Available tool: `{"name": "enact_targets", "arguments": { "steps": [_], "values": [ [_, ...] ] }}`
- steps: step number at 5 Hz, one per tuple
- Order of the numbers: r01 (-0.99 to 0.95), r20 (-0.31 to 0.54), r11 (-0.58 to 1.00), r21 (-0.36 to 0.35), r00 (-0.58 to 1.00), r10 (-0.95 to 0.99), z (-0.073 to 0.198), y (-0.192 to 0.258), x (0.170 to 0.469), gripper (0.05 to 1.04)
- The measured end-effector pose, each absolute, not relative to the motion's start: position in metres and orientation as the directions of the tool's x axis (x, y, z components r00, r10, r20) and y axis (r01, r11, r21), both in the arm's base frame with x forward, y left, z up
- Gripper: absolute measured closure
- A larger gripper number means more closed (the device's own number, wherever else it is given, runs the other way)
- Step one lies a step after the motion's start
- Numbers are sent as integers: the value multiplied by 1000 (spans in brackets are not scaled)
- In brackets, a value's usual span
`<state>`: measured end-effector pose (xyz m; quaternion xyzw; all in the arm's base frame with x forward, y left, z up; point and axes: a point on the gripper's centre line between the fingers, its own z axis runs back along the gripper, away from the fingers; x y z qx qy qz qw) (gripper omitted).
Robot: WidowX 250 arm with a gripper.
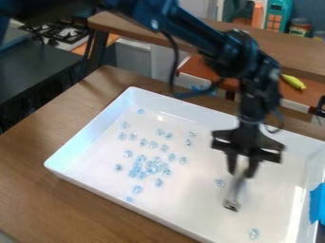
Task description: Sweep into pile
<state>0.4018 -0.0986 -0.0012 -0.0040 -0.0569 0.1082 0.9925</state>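
Note:
The black gripper (242, 172) hangs over the right half of the white tray (89, 137), pointing down. It is shut on a slim greyish tool (236, 190), whose lower end is down near the tray floor. Clear bluish pieces (150, 167) lie clustered in the tray's left half, with several more scattered around them. One piece (219, 182) is just left of the tool, and another (254, 233) lies near the tray's front right.
The tray's raised walls surround the work, on a brown wooden table (38, 190). Something bright blue (317, 204) is at the tray's right edge. Behind stand a wooden shelf (292, 47), a yellow banana-like item (293, 81) and a stove (60, 33).

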Motion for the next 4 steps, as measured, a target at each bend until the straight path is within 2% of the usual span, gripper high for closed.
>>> {"name": "enact_targets", "arguments": {
  "steps": [1,3,4],
  "values": [
    [-222,145,975,-12,964,222,-3,-74,406,757],
    [-222,158,974,52,965,211,-2,-9,384,757],
    [-178,151,980,92,975,163,-5,7,373,757]
  ]
}}
